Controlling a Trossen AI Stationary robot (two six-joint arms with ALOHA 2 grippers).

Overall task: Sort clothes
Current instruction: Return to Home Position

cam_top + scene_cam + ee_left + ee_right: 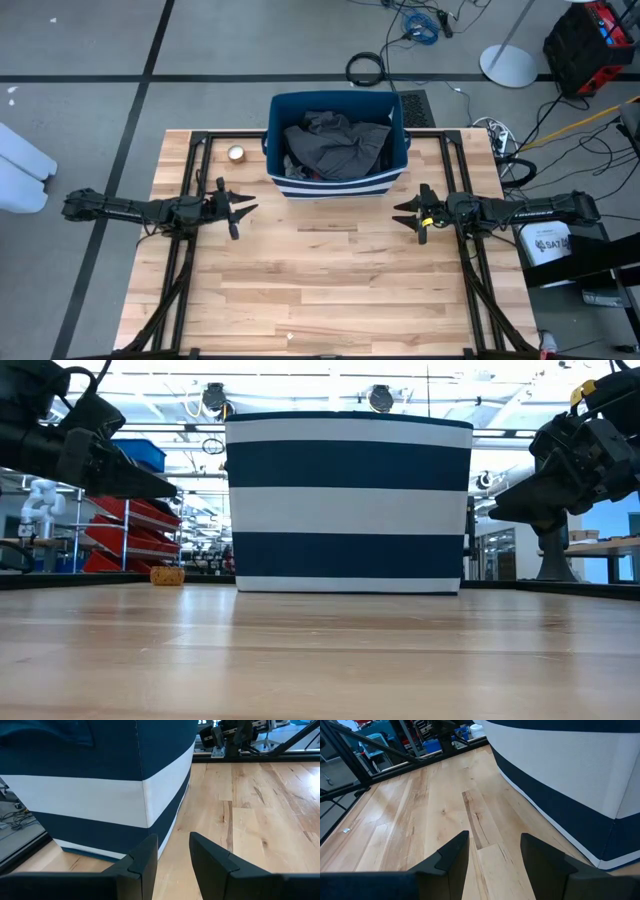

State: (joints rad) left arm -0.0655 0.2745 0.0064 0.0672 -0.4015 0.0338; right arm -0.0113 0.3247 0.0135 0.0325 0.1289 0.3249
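Observation:
The clothes [335, 143], a heap with dark grey fabric on top and a bit of maroon at its near edge, lie inside the dark blue, white-striped bin [395, 180] at the table's far middle. My left gripper [243, 208] hovers open to the left of the bin's near corner, pointing toward the table's right. My right gripper [408, 214] hovers open to the right of the bin's near corner, pointing toward the table's left. Each wrist view shows the bin's striped wall [100, 795] [570, 775] beyond my open fingers.
A small round roll [236, 153] sits on the table to the left of the bin. The wooden tabletop [330, 290] stretches between the arms and the near edge. Black frame rails [190, 170] run along both sides of the table.

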